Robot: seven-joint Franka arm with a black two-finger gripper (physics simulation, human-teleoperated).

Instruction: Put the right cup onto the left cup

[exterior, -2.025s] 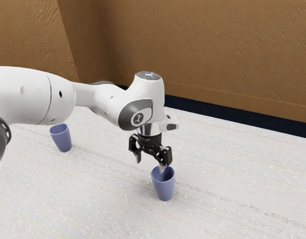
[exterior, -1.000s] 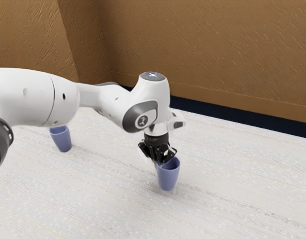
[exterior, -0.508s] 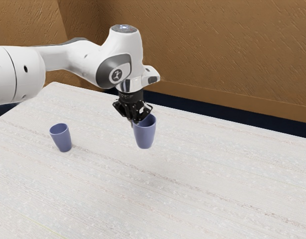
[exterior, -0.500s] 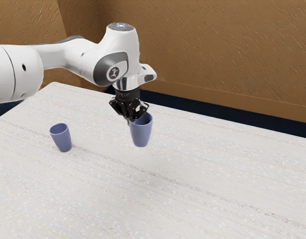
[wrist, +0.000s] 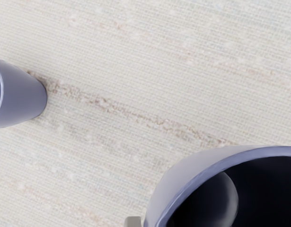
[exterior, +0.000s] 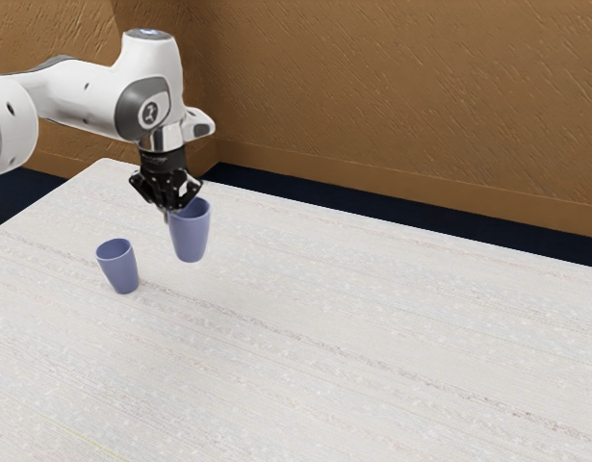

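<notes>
Fingers (exterior: 167, 215) closed on the wall of the right blue cup (exterior: 190, 235), held mouth-up above the counter (exterior: 324, 356); the left blue cup (exterior: 120, 269) stands upright on the counter, apart from it.

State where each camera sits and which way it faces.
Exterior view: at the side of the arm, above the table, looking down across it toward the brown wall; shows the arm and gripper.
Wrist view: mounted by the gripper, looking down; a small grey piece beside the held cup may be a fingertip.
Shared: the table, the held cup and the other cup.
</notes>
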